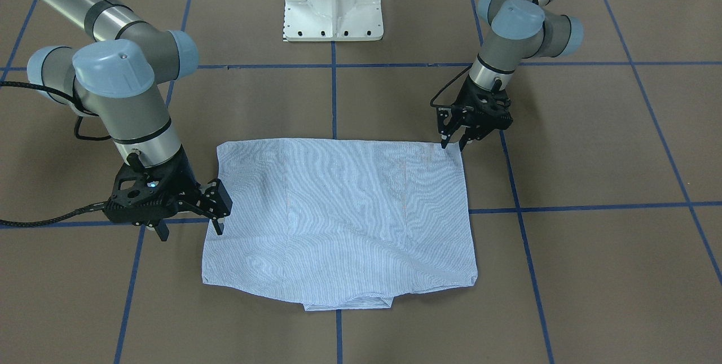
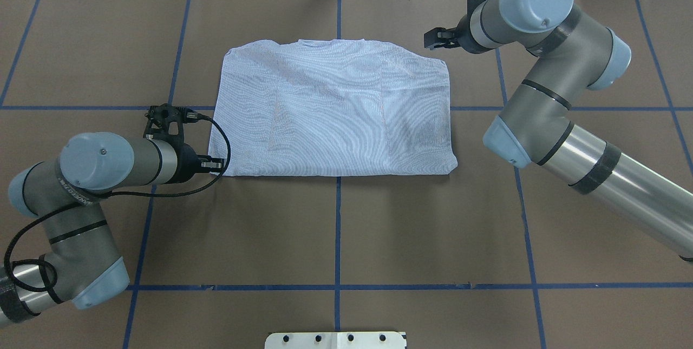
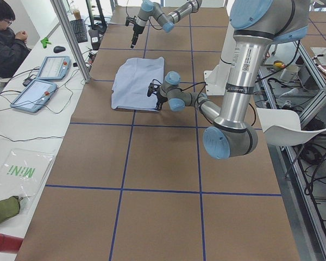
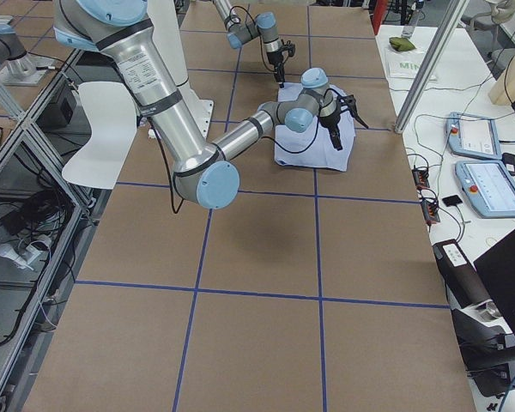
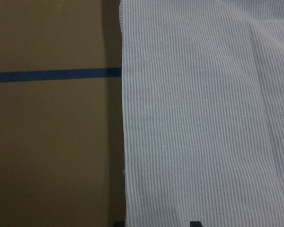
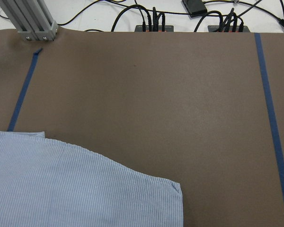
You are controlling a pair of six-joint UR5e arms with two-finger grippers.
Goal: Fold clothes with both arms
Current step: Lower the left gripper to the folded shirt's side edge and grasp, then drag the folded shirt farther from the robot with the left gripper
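The light blue striped shirt point(image 2: 335, 105) lies flat on the brown table, folded into a rectangle with its collar edge on the far side from the robot. It also shows in the front view point(image 1: 338, 217). My left gripper point(image 1: 454, 144) is open and low at the shirt's near left corner point(image 2: 215, 164). The left wrist view shows the shirt's edge point(image 5: 203, 118) between the two fingertips. My right gripper point(image 1: 190, 228) is open and empty, raised just off the shirt's far right corner point(image 2: 430, 40). The right wrist view looks down on that corner point(image 6: 61, 184).
The white pedestal base point(image 1: 334, 0) stands at the robot's side of the table. Blue tape lines point(image 2: 338, 230) cross the brown surface. An aluminium post point(image 6: 33, 21) and cables sit at the far edge. An operator point(image 3: 5, 38) and tablets point(image 3: 41, 81) are beyond it.
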